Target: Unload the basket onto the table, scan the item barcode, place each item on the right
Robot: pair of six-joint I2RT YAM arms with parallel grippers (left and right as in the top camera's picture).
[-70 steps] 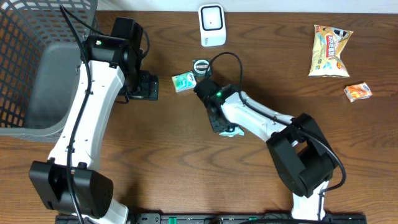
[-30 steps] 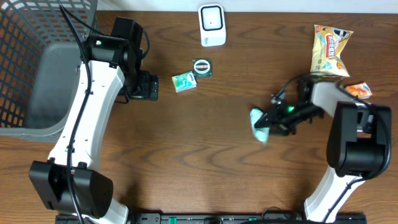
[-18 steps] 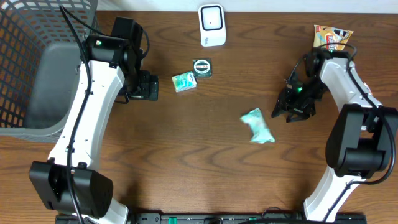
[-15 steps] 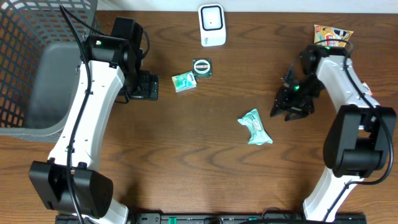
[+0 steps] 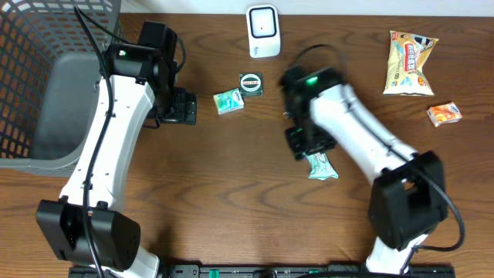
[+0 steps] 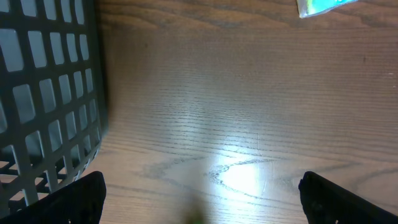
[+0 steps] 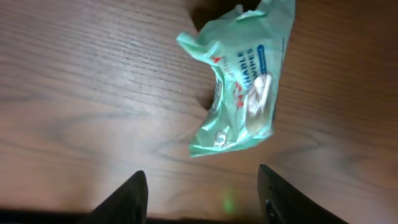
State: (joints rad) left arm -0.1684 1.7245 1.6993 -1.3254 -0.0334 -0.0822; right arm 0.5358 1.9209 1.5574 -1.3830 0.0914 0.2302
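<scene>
Packet first: found the mint-green wipes packet (image 5: 323, 166) lying crumpled on the tabletop (image 5: 231, 201), roughly midway across and well apart from the white scanner (image 5: 262, 31) at the far edge. Saw the right tool (image 5: 302, 143) hovering partly over it, half spread and gripping nothing. In the wrist view, saw the packet ahead of the fingertips (image 7: 130, 199), not between them. Found the left tool (image 6: 202, 199) spread wide and empty, near the wire basket (image 5: 31, 46) at the far left corner.

Judged the pick-up not yet made. Feared a pinch on loose film only: soft, slick wrapper, likely to slide out or fold over the code. Could not make out a barcode on the upward face. Feared a lift with the code turned away from the scanner, hence no read. Feared also a low descent shoving the packet along the wood instead of catching it. Noted a small teal packet (image 5: 228, 100) and a small dark square box near the path to the scanner, open to a knock during the carry.
</scene>
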